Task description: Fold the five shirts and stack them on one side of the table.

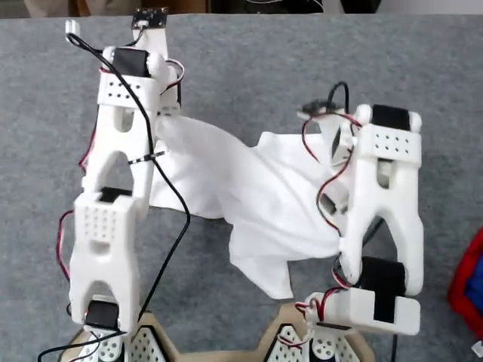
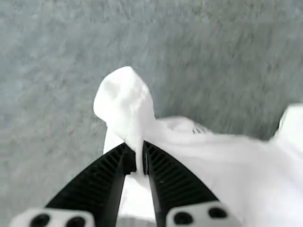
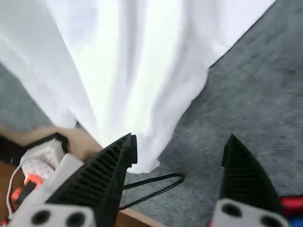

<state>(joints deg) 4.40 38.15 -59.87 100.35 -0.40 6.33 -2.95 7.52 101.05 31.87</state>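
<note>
White shirt lying rumpled and unfolded at the middle of the grey bench, spread between the two arms in the high view, one edge beside the left arm, the opposite side bunched against the right arm. Left gripper with black fingers clamped together on a raised fold of the shirt, the pinched cloth standing in a rounded peak beyond the tips. Right gripper with fingers wide apart, gripping nothing, the shirt falling in long folds just beyond them, its lower edge near a black cable. Red-and-blue object at the edge of the high view beside the right arm, well apart from the shirt.
</note>
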